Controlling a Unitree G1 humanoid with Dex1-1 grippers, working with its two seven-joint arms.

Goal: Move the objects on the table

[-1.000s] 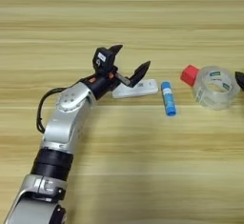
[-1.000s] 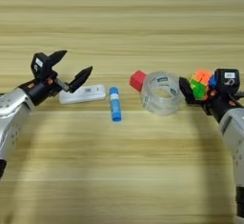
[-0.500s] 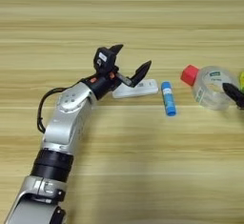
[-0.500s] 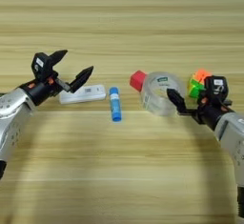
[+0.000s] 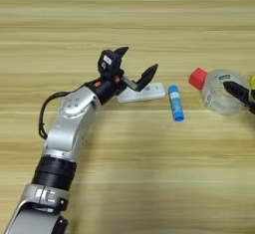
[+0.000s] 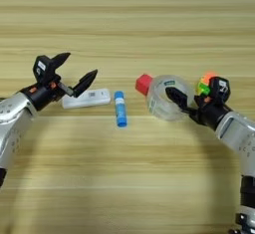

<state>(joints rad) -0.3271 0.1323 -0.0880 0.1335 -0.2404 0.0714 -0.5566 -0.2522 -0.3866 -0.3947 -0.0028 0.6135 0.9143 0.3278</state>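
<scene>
On the table (image 6: pixel 124 178) a flat white device (image 6: pixel 87 98) lies just below my left gripper (image 6: pixel 74 68), which hovers open above it with nothing held. A blue glue stick (image 6: pixel 120 108) lies right of the device. Further right, a small red cube (image 6: pixel 144 83) touches the clear tape roll (image 6: pixel 167 97). My right gripper (image 6: pixel 191 92) is open, with one black finger (image 6: pixel 177 97) reaching over the roll's ring from the right. The multicoloured puzzle cube (image 6: pixel 204 83) sits right behind that gripper, partly hidden.
The left arm (image 5: pixel 69 128) runs from the bottom left up to the device. The right forearm (image 6: pixel 239 133) comes in from the right edge.
My right gripper has moved left from the puzzle cube's side until one finger is over the tape roll. The left gripper and the objects have stayed put.
</scene>
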